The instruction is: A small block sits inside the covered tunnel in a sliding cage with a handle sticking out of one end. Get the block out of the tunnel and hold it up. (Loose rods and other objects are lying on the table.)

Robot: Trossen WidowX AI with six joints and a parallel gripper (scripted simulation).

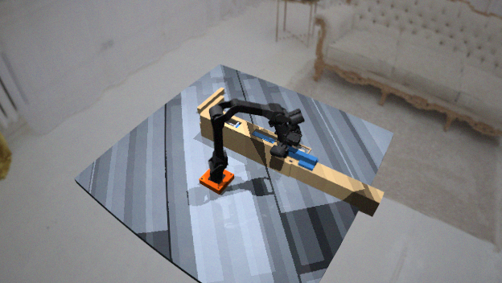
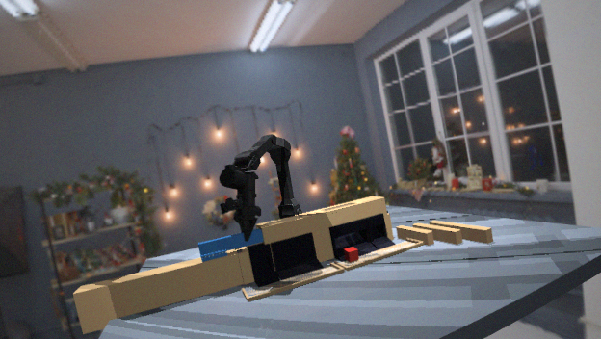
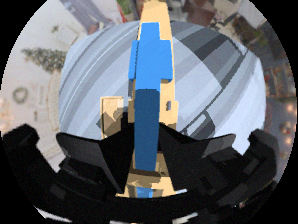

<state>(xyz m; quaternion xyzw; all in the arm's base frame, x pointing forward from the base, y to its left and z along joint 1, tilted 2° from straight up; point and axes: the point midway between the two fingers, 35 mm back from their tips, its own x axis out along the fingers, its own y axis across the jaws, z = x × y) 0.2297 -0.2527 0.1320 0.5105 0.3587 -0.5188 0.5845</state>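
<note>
The bench (image 1: 237, 225) (image 2: 409, 289) (image 3: 210, 85) carries a long wooden tunnel (image 1: 241, 142) (image 2: 325, 241) (image 3: 162, 186), with two dark openings in the side away from the arm's foot. The arm (image 1: 218, 137) (image 2: 283, 173) arches over to the end where the blue handle (image 1: 307, 157) (image 2: 217, 247) (image 3: 155, 62) sticks out along the wooden channel. Pale ledges (image 2: 294, 284) run below the openings. Three wooden rods (image 1: 211, 100) (image 2: 447, 234) lie beyond the tunnel's other end and look unneeded here.

The gripper (image 1: 286, 153) (image 2: 247, 236) (image 3: 147, 125) points down and is closed on the handle, a finger against each side. The red block (image 2: 351, 253), smallest of all, is outside the covered part, on the ledge at the farther opening, near its inner end.

The step in hand seems to be working the cage by its handle, and that appears to have done its job. Any further slide should be short, slow and along the channel; a sideways tug could jam the cage or jolt the block off the ledge. Better to part the fingers evenly, rise straight until they clear the handle, then cross high above the roof. Come down over the block with fingers wide, centre it, close gently and lift straight up.
</note>
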